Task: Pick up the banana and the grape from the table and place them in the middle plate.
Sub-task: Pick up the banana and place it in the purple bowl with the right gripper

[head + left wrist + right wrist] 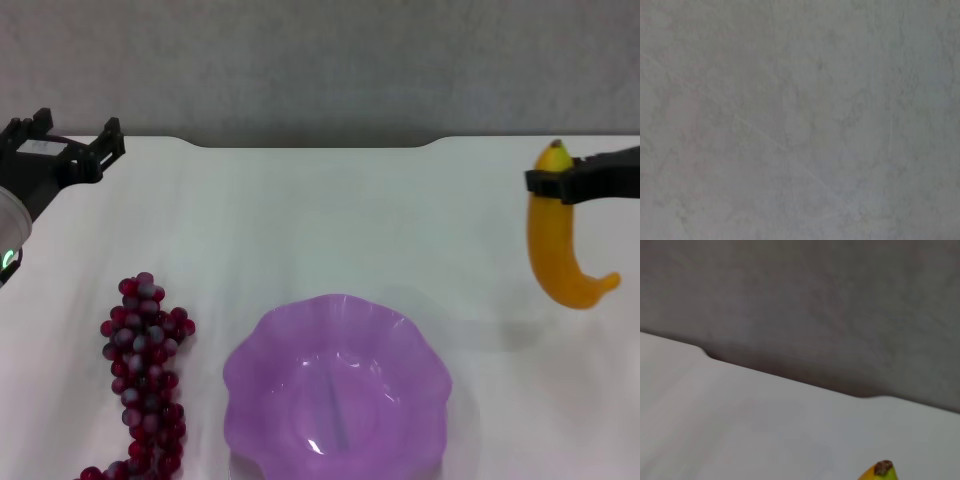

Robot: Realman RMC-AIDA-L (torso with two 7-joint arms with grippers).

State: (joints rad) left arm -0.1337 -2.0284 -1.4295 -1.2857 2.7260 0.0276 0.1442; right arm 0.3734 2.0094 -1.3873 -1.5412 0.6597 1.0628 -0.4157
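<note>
The banana (pixel 561 243) is held clamped by the right gripper (pixel 552 184), right of the middle plate (pixel 262 352); left jaws are open and empty.

Soft, even overhead light; the plate (pixel 336 390) shows small glints and a faint shadow toward 3 o'clock. Left wrist view is wholly blurred.
</note>
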